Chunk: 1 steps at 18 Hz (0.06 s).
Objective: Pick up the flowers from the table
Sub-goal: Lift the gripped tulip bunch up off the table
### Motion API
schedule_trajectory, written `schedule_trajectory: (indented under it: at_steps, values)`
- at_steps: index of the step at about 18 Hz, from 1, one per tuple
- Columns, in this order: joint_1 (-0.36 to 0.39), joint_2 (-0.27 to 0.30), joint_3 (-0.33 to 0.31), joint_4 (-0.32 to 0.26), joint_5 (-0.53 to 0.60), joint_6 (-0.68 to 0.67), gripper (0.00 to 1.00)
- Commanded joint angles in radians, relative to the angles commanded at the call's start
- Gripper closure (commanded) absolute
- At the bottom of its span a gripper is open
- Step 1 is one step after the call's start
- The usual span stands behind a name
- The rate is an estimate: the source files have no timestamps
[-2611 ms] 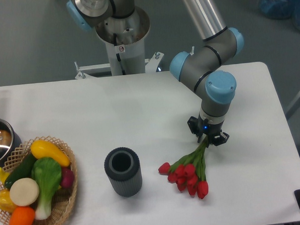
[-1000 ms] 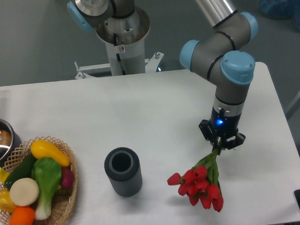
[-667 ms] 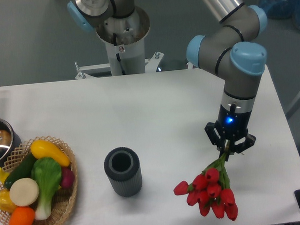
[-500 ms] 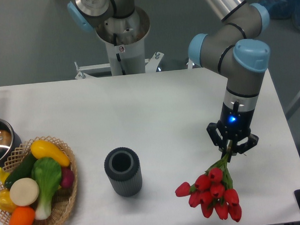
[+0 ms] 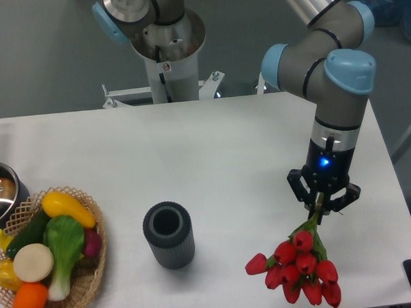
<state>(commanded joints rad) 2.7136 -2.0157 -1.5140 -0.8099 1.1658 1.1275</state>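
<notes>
The flowers (image 5: 298, 266), a bunch of red tulip buds on green stems, hang head-down from my gripper (image 5: 323, 202), which is shut on the stem ends. The buds hover above the white table (image 5: 212, 160) near its front right edge; whether the lowest buds touch the tabletop I cannot tell. The arm reaches down from the upper right, its blue-capped wrist above the gripper.
A dark grey ribbed cylinder vase (image 5: 168, 235) stands left of the flowers. A wicker basket (image 5: 94, 268) of vegetables sits at the front left, with a pot (image 5: 1, 193) behind it. The robot base (image 5: 167, 46) stands beyond the table's far edge.
The gripper has carried the flowers to the right and toward the front edge, lifting them; the bunch now hangs more vertically under the gripper.
</notes>
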Motion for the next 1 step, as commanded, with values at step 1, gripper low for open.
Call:
schedule_trajectory:
  at_steps: [1]
  values:
    - [0.0, 0.0, 0.0, 0.0, -0.002, 0.0, 0.82]
